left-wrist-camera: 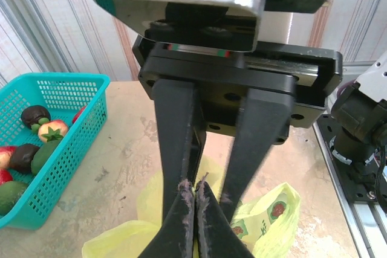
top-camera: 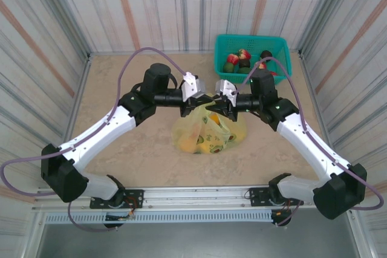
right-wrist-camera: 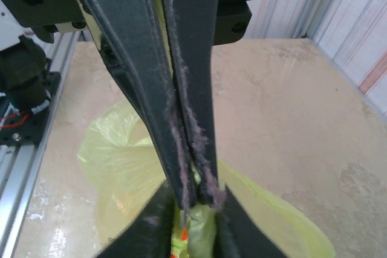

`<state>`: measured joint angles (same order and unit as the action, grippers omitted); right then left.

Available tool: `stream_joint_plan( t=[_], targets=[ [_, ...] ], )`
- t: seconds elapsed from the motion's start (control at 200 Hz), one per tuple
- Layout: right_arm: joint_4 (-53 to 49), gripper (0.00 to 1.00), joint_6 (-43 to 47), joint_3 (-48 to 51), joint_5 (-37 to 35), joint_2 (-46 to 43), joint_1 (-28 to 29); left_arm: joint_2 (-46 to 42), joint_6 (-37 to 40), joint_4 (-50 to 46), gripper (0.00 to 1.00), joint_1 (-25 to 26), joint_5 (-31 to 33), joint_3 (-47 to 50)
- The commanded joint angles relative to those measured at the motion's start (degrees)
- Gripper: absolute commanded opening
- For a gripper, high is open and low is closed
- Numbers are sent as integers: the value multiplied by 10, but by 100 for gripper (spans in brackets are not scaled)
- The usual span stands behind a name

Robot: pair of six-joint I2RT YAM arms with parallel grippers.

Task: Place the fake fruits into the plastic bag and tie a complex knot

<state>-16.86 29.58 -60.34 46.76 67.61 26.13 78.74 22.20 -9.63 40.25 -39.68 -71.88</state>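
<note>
Centrally on the desk (top-camera: 133, 149), the plastic bag (top-camera: 236, 131), loaded with fake fruits (top-camera: 199, 142), was flanked by both arms. The left pincer (left-wrist-camera: 195, 209) and right pincer (right-wrist-camera: 195, 194) were pressed together over its top, presumably so the handles could be drawn up for knotting.

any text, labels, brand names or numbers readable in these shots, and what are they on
No readable text in any view.
plastic bag: small printed pictures; no letters can be made out.
teal basket: plain mesh, no label seen.
left arm: tiny dark marks on the white link, too small to read.
</note>
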Motion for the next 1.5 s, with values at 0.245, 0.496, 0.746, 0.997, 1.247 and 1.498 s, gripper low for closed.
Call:
stream_joint_plan(
  t=[0.245, 0.496, 0.746, 0.997, 1.247, 1.498],
  targets=[
    [38, 0, 49, -4, -139, -1, 9, -26, -20, 6, 24, 5, -13, -11],
    [95, 0, 107, 7, -272, -31, 24, -89, -92, 26, 49, -8, 7, -20],
    [139, 0, 128, 18, -292, -51, 41, -140, -181, 65, 61, -61, 50, -44],
    [134, 0, 66, -14, -198, -73, 42, -102, -161, -4, 61, -100, 199, -71],
    [118, 0, 46, -30, -143, -84, 43, 18, -167, 29, 54, -94, 142, -66],
    [115, 0, 46, -36, -139, -88, 37, 52, -34, -56, 49, -34, -23, -99]
  ],
)
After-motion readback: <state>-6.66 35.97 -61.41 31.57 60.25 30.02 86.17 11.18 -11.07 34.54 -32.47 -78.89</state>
